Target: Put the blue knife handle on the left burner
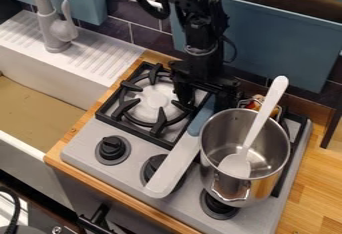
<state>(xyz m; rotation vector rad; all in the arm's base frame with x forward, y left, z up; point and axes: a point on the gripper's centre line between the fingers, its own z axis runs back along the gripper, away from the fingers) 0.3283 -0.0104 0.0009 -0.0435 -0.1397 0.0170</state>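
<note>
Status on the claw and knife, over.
Claw open around blue knife handle. Blade angled past left burner. Steel pot close beside, caution.

The pot is glossy, smooth metal with mirror-like reflections, and the spoon standing in it looks like smooth white plastic, as do the blue handle and pale grey blade of the knife, both with a duller sheen. The stovetop is flat grey and matt, its knob and the left burner's grate matt black, while the counter is smooth, grained wood beside a ridged white drainboard and softly shiny dark tiles.
</note>
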